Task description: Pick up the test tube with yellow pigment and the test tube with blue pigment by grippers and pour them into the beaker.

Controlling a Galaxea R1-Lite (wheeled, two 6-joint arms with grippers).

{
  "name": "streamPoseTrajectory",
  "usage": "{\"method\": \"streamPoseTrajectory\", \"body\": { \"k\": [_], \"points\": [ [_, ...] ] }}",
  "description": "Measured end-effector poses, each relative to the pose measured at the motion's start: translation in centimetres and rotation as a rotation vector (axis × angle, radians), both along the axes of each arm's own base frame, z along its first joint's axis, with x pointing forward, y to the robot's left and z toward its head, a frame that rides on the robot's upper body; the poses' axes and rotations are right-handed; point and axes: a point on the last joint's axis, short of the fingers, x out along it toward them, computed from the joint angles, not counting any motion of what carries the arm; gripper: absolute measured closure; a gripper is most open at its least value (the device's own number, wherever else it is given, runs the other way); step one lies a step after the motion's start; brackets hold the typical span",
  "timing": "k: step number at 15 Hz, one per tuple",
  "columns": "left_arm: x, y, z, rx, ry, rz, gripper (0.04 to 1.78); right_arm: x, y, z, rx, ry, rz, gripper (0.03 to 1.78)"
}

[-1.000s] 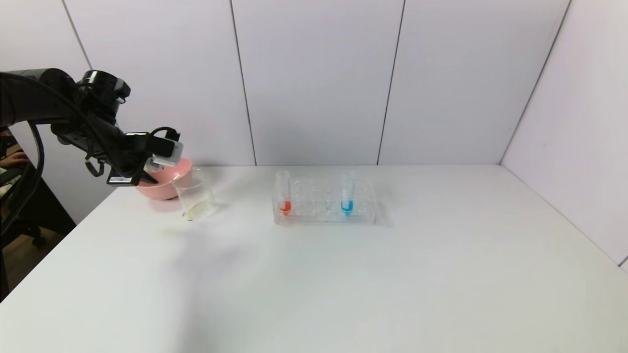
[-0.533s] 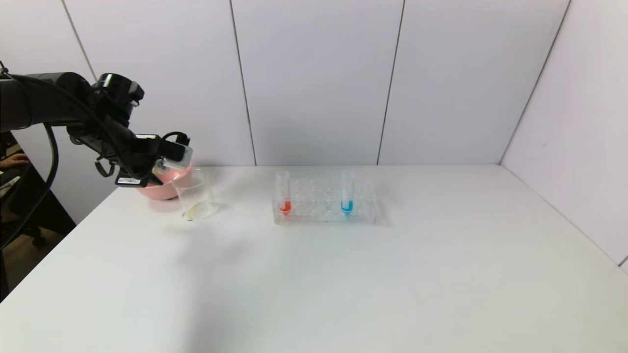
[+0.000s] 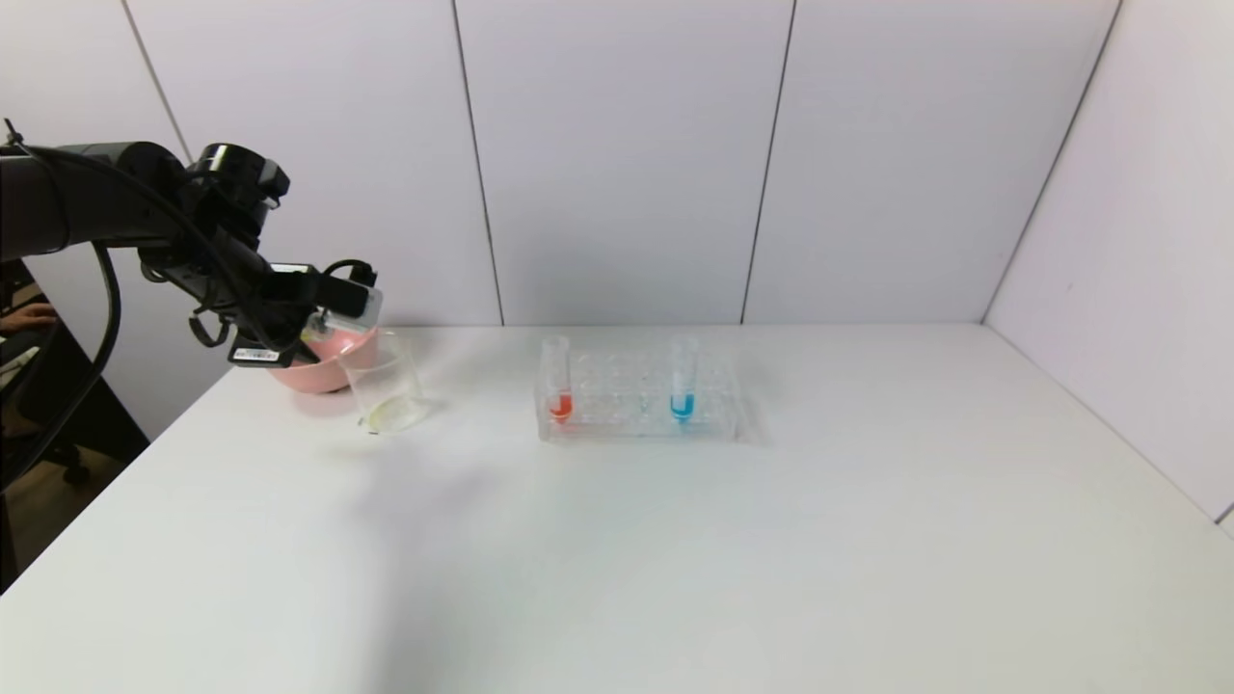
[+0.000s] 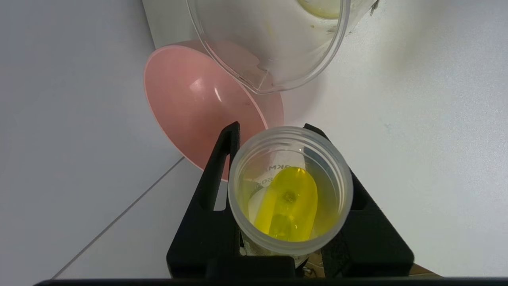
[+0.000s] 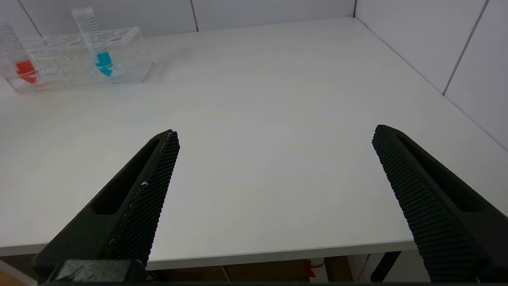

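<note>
Only partial print "KM" shows on the yellow-pigment test tube (image 4: pixel 289 194).

Head high; wrists close; shared rack (image 3: pixel 638 397)

yellow pigment tube (image 4: pixel 289 202) | blue pigment tube (image 3: pixel 683 405) | red-tipped tube (image 3: pixel 560 405) | pink bowl (image 3: pixel 323 371) | white table (image 3: pixel 675 559)

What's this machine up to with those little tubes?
The robot's left hand grips the tube of yellow liquid, tipped beside the beaker and pink bowl. Yellow liquid remains in the tube. The blue tube and a red one stand in the rack. The right hand waits open, away from them.
</note>
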Motion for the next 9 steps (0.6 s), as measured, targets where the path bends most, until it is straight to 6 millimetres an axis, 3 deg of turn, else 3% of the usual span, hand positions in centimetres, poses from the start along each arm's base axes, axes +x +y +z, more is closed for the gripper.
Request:
{"method": "streamPoseTrajectory", "body": {
  "k": [9],
  "points": [
    [-0.11, -0.17, -0.03, -0.059, 0.009, 0.079, 1.27, 0.0, 0.0, 0.0, 0.0, 0.0, 0.0, 0.04]
  ]
}}
